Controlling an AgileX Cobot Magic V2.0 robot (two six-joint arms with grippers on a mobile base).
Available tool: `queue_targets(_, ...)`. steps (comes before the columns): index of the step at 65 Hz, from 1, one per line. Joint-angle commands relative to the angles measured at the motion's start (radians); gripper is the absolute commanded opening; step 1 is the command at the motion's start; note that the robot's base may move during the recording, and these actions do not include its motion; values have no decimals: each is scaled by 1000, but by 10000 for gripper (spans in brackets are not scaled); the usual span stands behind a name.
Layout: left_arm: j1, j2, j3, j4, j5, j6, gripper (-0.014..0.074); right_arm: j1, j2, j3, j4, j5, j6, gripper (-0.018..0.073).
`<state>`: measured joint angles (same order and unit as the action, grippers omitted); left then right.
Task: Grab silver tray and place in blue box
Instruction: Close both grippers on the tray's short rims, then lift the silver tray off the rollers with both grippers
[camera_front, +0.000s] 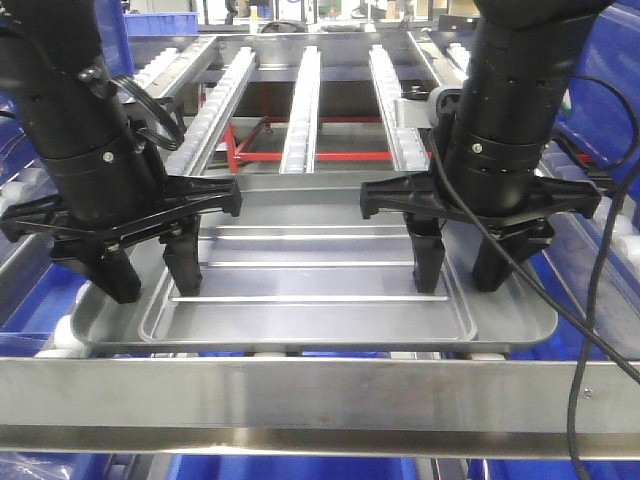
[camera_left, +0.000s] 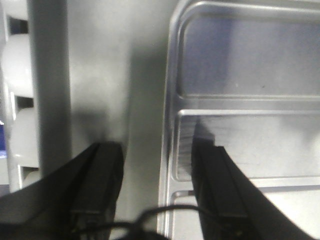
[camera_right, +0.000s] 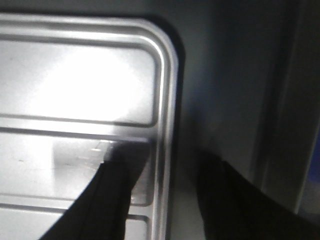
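Across the middle of the front view, the large shallow silver metal tray (camera_front: 310, 290), round-cornered and ridged, lies on the steel conveyor frame (camera_front: 300, 395), while the front and wrist views reveal the black left gripper (camera_front: 147, 268) and black right gripper (camera_front: 460, 262) spread wide astride its side rims, clasping nothing.

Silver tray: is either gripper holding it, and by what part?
Nothing held yet: left gripper and right gripper are open, each straddling a side rim of the silver tray, not clamped.
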<state>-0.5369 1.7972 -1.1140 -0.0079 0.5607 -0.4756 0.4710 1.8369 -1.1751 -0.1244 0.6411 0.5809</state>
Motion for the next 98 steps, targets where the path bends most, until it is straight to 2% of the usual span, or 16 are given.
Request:
queue_targets(1, -5, -43, -22, -8, -24, -2, 251, -1, -33, -20, -10, -24, -7, 435)
queue_targets(11, -5, -43, -22, -8, -24, -2, 250, -1, -33, -20, -10, -24, -7, 431)
queue_targets(16, -5, -43, -22, -8, -24, -2, 225, -1, -33, -20, -10, -24, -7, 380)
queue_targets(27, -5, -43, -22, -20, -24, -2, 41, -1, -33, -20, -10, -21, -7, 165)
queue_targets(35, -5, -43, -22, -20, -24, -2, -93, -1, -33, -20, -10, -21, -7, 60)
queue_targets(69, -5, -37, -24, -20, -69, -2, -104, -2, -34, -21, -9, -17, -6, 62)
queue_targets(80, -15, -83, -87, 8, 74, -5, -104, 13, -117, -58, -19, 82, 20, 67)
queue_targets(87, -34, -160, -87, 8, 92, -65, -104, 33, -184, -57, -32, 119, 87, 70)
queue_targets(92, -57, -205, -87, 46, 130, -119, -104, 50, -226, -53, -33, 141, 106, 70)
queue_targets(98, -96, -253, -86, 130, 203, -186, -104, 78, -272, -34, -54, 160, 133, 70)
